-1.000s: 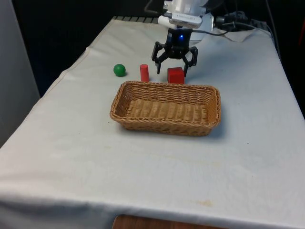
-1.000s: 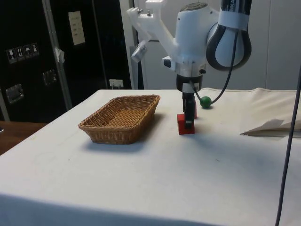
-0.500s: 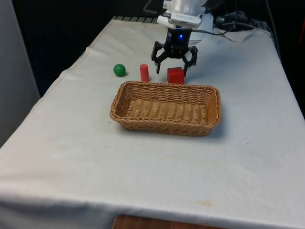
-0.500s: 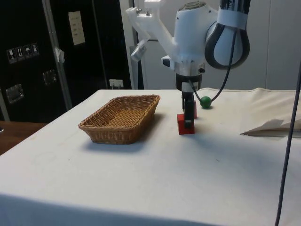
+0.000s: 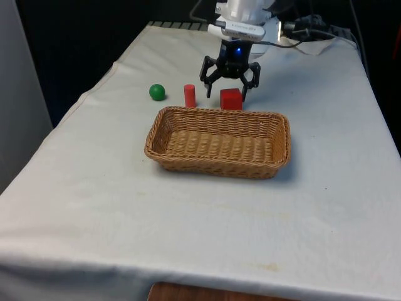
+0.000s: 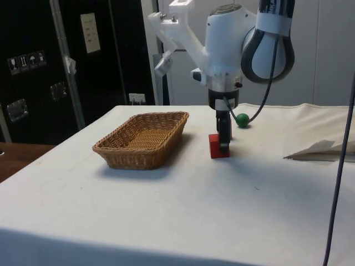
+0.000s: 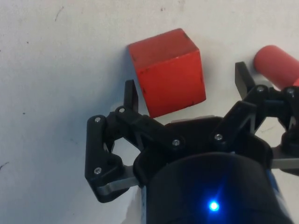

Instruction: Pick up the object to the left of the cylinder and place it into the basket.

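A green ball (image 5: 157, 92) lies on the white cloth, at the front view's left of an upright red cylinder (image 5: 190, 95). A red cube (image 5: 230, 99) sits to the cylinder's right, just behind the wicker basket (image 5: 216, 167). My gripper (image 5: 226, 91) hangs open low over the cube, a finger on either side of it and the cube not held. In the wrist view the cube (image 7: 167, 71) lies at the gripper (image 7: 187, 86) fingertips and the cylinder (image 7: 276, 65) lies beyond one finger. The side view has the gripper (image 6: 223, 145) right at the cube (image 6: 216, 147), with the ball (image 6: 242, 120) farther back.
The basket (image 6: 138, 158) holds nothing and stands mid-table. Crumpled white cloth and cables (image 5: 313, 34) lie near the robot's base at the far end. Bare cloth stretches in front of the basket and to both sides.
The gripper has shifted only slightly over the cube and stayed open. The ball, cylinder, cube and basket have not moved.
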You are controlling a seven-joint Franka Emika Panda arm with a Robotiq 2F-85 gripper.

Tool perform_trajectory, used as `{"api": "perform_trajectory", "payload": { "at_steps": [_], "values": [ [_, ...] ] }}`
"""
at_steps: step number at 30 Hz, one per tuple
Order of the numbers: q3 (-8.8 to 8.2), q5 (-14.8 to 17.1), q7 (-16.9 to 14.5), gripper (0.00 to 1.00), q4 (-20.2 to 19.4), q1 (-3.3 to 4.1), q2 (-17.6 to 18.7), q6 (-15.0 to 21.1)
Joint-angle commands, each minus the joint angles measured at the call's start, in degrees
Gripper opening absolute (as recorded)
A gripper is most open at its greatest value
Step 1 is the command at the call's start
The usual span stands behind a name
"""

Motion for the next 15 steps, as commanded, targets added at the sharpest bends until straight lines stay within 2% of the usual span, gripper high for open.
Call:
{"api": "perform_trajectory", "payload": {
  "at_steps": [1,3,4,5,12,13,14,15],
  "values": [
    [1.43,0.74,-0.29,1.00,-0.63,-0.97,-0.86,0.46],
    [1.20,0.52,-0.11,1.00,-0.34,-0.80,-0.46,0.57],
    [0.17,0.00,0.23,1.00,0.11,0.00,0.52,0.40],
    [1.09,0.46,-0.06,1.00,-0.23,-0.74,-0.34,0.57],
    [1.26,0.57,0.29,1.00,0.80,-0.63,0.23,0.80],
    [0.23,0.00,0.40,1.00,1.03,0.00,0.63,0.46],
    [1.32,0.57,0.29,1.00,0.86,-0.63,0.34,0.86],
    [1.38,0.57,0.40,1.00,0.92,-0.69,0.52,1.03]
  ]
}}
